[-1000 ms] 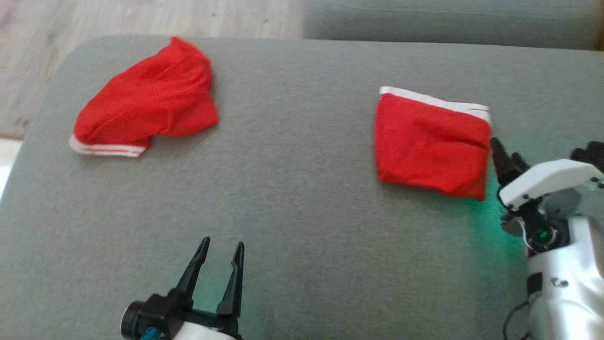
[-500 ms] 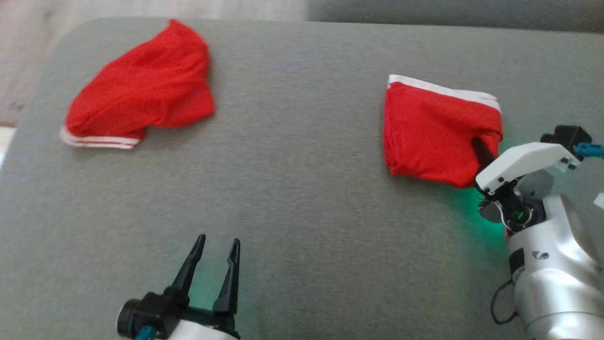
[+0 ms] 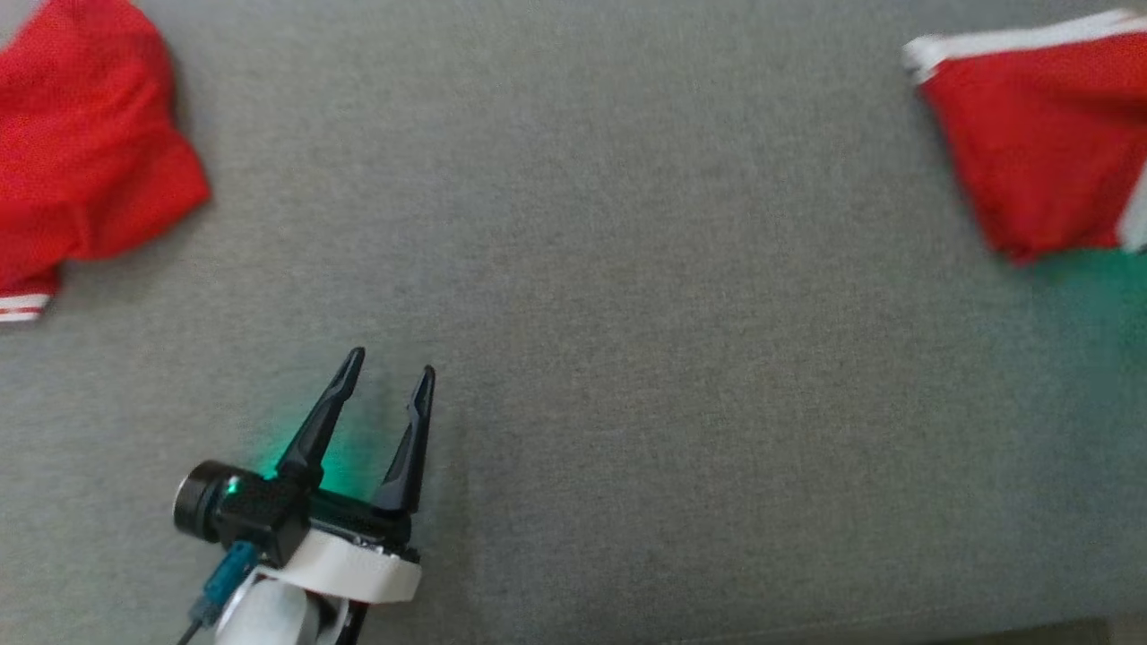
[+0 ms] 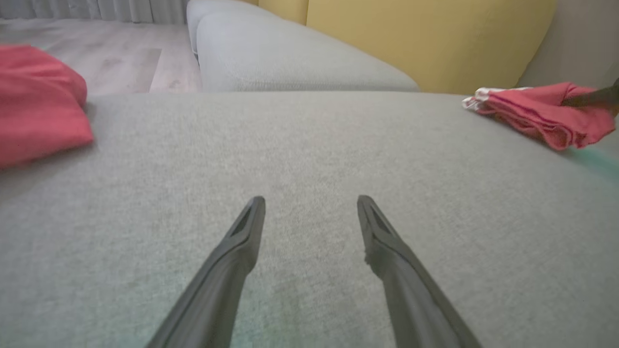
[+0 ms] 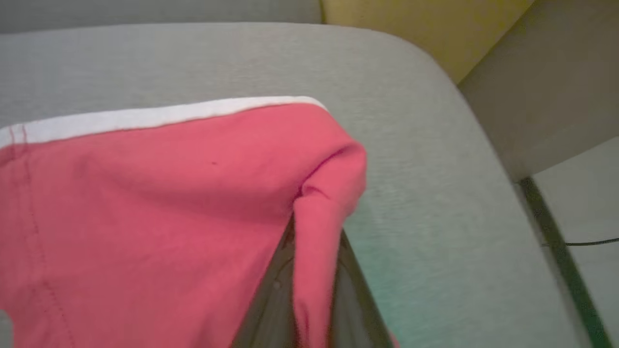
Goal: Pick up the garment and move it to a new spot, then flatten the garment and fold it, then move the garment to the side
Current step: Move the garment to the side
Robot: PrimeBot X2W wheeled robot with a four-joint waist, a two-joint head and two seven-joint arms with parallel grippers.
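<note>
Garment [image 5: 145, 217] fold pinched between the right jaws.

The left gripper [image 3: 392, 360] has two long dark grey fingers [image 3: 315, 430] tapering to points, set on a black block [image 3: 349, 515]. A stubby black cylinder [image 3: 199, 497] with a green light [image 3: 235, 486] sits on its left, a teal plug [image 3: 228, 573] and thin cable [image 3: 191, 631] beneath, then a white collar [image 3: 349, 571] and pale forearm [image 3: 264, 620].

Folded red garment [image 5: 145, 217] (white-trimmed edge)
</note>
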